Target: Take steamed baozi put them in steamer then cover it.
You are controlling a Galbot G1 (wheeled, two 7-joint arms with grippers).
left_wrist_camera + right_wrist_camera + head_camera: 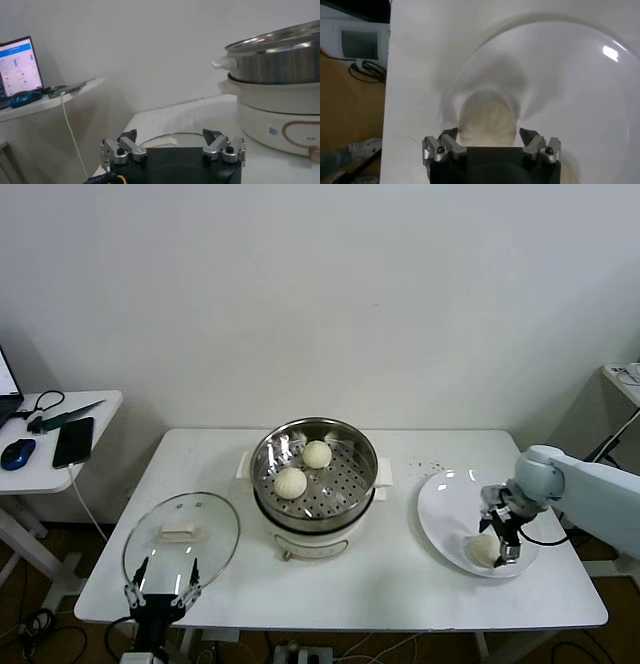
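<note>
At lower right of the head view we have the right gripper (pixel 503 542) down on the white plate (pixel 450 504), its jaws straddling the last steamed baozi (pixel 484 550) on the plate; in the right wrist view the bun (pixel 487 120) sits between the jaws, which are still almost fully open around it, just starting to close. Two buns (pixel 303 468) already lie on the perforated tray of the steamer (pixel 314 486) at frame centre. To do this step well we'd keep the bun centred, close gently so the soft dough isn't dented, lift straight up clear of the plate rim, then carry it to a bare spot on the tray. Left gripper (pixel 161 588) waits at lower left, jaws wide open and empty, just beside the cover (pixel 181 536) lying flat on the surface (pixel 400 584).
</note>
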